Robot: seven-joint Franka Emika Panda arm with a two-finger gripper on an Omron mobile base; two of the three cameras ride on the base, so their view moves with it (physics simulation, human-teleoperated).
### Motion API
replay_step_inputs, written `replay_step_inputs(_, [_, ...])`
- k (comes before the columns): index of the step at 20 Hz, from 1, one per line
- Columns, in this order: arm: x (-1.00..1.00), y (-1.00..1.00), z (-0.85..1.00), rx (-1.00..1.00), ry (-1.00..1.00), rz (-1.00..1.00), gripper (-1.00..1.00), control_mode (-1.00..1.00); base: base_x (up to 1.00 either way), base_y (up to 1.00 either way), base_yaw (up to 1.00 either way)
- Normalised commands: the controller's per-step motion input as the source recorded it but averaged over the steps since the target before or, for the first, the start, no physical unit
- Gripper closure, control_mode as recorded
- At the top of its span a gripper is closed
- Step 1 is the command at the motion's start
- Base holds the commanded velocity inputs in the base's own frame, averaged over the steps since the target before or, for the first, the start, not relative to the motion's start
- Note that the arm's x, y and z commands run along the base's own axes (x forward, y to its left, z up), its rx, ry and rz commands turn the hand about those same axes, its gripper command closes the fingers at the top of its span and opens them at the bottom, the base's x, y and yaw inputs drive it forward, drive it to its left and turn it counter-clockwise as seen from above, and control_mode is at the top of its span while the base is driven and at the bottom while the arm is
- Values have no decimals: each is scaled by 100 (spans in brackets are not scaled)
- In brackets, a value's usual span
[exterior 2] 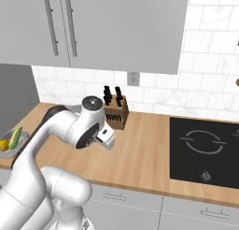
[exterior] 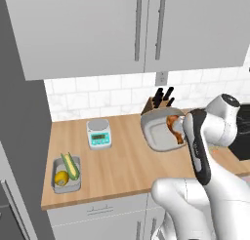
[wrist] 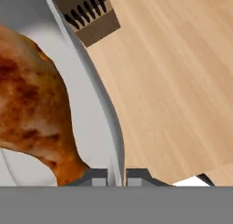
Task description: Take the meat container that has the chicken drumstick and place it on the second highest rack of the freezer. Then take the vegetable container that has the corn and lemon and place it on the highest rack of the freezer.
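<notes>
Your wooden surface [exterior: 122, 156] runs beneath grey cabinets [exterior: 97, 29] and white tile; your jaws clamp the rim of the meat container [exterior: 158, 134], tilted above it, holding the glossy orange-brown chicken drumstick [wrist: 32, 114].

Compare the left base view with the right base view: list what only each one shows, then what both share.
Left base view alone: the kitchen scale and the meat container with the chicken drumstick. Right base view alone: the black cooktop's knob. Shared: the black cooktop, the knife block, the wooden counter, and the vegetable container with corn and lemon.
</notes>
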Motion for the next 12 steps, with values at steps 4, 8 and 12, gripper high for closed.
replay_step_inputs(4, [-9,25,15,-3,-1,0,100,100,-32,75,1])
replay_step_inputs(8, [0,0,0,0,0,0,100,100,-84,100,2])
replay_step_inputs(12, [0,0,0,0,0,0,100,100,-100,100,1])
